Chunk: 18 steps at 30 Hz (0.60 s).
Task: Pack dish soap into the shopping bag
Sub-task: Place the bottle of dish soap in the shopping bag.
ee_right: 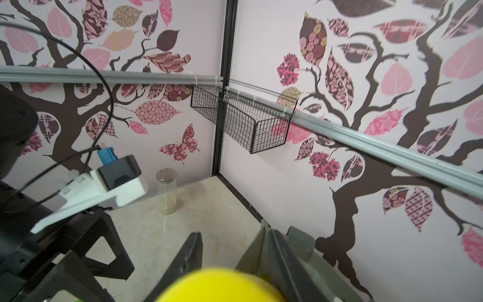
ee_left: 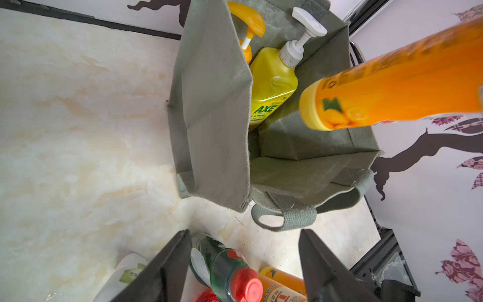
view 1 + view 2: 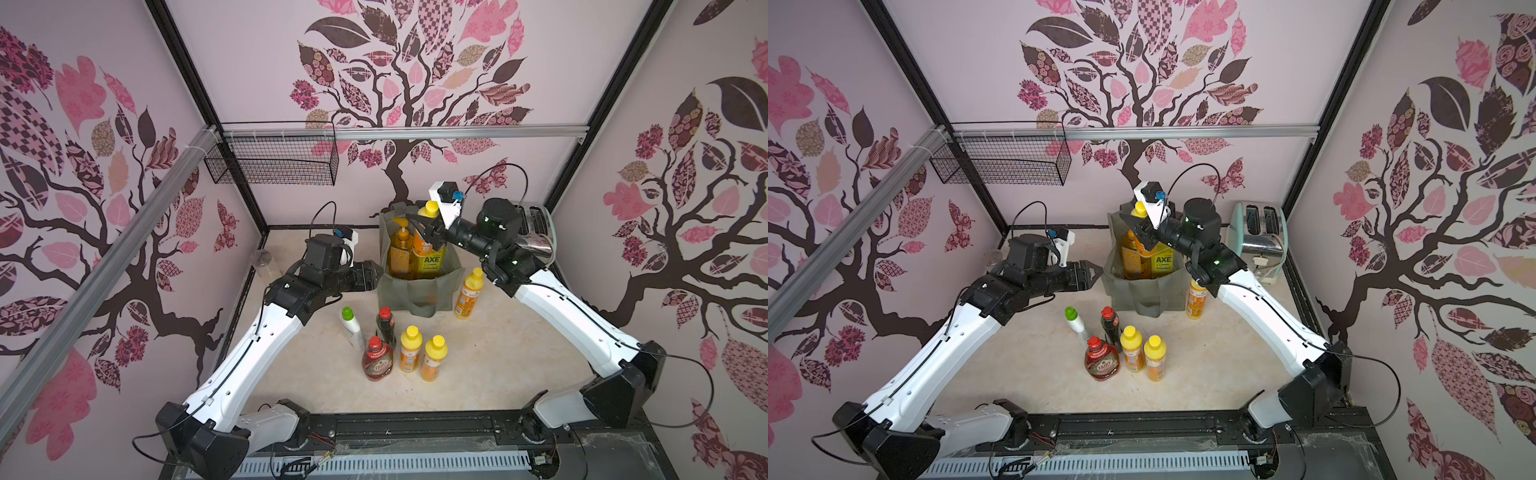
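Your right hand [image 3: 424,235] pinches a small orange bottle [image 2: 392,78] above the shopping bag [image 3: 415,291] for lowering; your spread left hand [image 3: 379,271] hovers at its nine o'clock.

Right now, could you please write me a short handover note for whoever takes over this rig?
Left gripper: open, empty, beside the shopping bag.
Right gripper: shut on the held orange bottle, above the bag's opening.
Done: orange pump bottle and yellow AXE bottle stand inside the bag.
Left: release the held one, then pack six from the table: lone orange bottle at the bag's side; white bottle, dark bottle, Fairy bottle and two small orange bottles in front.
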Tool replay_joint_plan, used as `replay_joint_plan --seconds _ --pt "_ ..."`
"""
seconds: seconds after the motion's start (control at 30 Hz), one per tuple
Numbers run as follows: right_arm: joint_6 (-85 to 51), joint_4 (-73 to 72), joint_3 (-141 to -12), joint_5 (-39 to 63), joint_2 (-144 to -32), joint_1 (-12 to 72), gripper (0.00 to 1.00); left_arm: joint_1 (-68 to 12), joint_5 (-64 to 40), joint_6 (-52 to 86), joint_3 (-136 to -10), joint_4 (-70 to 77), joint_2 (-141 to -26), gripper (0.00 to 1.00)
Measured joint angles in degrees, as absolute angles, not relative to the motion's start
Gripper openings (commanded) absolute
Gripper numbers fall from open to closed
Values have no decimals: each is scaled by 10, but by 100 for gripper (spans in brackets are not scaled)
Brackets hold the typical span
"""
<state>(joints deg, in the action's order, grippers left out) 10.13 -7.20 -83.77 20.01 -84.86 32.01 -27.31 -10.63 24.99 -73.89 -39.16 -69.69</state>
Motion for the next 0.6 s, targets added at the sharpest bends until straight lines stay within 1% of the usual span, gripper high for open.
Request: replay_joint_plan --seconds 0.17,0.2,0.27,0.3,0.33,0.43,0.5,0.6 --pt "81 -86 -814 202 -896 309 9 -278 -107 241 -719 -365 -707 70" --pt "77 -93 -806 202 -902 306 9 -278 -107 240 -713 -361 -710 70" --pt "68 -105 -792 202 -911 302 9 -278 -104 239 -705 -356 -715 66" --pt "63 -110 -786 202 -915 299 9 -278 -103 239 -702 -355 -719 60" --pt "59 -119 -780 202 -919 297 8 -278 -103 239 -701 -353 -722 51" --pt "42 -156 -758 202 -926 289 9 -278 -105 236 -699 -347 -727 30" --pt "34 -180 -742 201 -929 283 9 -279 -107 236 -699 -341 -729 26" --pt "24 -216 -731 199 -945 279 10 -280 -111 236 -699 -334 -729 25"
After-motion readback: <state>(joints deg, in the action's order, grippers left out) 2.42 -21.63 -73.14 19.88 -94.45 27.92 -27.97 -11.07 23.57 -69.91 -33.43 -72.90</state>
